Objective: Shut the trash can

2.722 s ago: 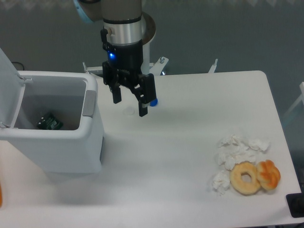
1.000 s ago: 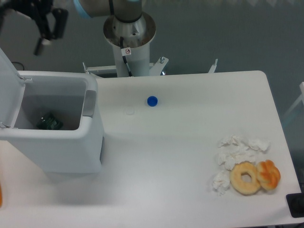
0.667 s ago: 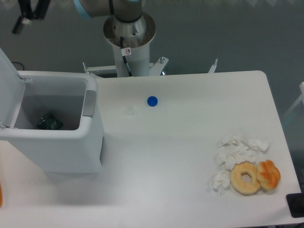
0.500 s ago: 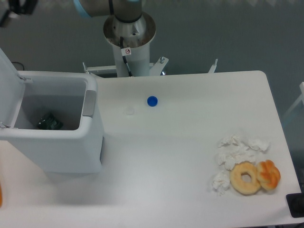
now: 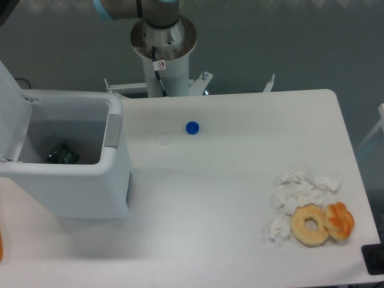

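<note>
On the white desk (image 5: 240,198) we see the boxy white plastic trash can (image 5: 72,180) open upward, lid (image 5: 11,114) raised at left; we cannot tell the end effector's state.

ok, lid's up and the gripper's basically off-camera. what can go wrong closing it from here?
The lid stands upright at the trash can's far left, half out of frame, so contact there is hard to check. The gripper is not visible either. A hard push on the light-looking can may slide it along the table.
</note>
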{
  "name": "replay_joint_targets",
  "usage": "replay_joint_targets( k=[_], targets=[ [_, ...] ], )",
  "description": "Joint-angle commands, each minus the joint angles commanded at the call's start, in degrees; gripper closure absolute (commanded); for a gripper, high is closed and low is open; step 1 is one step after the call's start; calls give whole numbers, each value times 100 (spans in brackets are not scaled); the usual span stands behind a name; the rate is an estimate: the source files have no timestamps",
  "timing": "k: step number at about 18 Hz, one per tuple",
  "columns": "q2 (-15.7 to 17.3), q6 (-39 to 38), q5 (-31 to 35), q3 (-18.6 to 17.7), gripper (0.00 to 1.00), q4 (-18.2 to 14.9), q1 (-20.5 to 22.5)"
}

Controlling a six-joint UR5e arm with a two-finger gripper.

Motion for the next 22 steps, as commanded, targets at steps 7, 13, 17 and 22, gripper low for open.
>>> replay_joint_targets(
  k=[7,13,17,22],
  targets=[
    [-343,105,0,229,0,61,-281],
    [-685,299,0,377,0,158,-563],
    [-791,299,9,404,0,158,-712],
    [-853,308,96,343,0,158,-712]
  ],
)
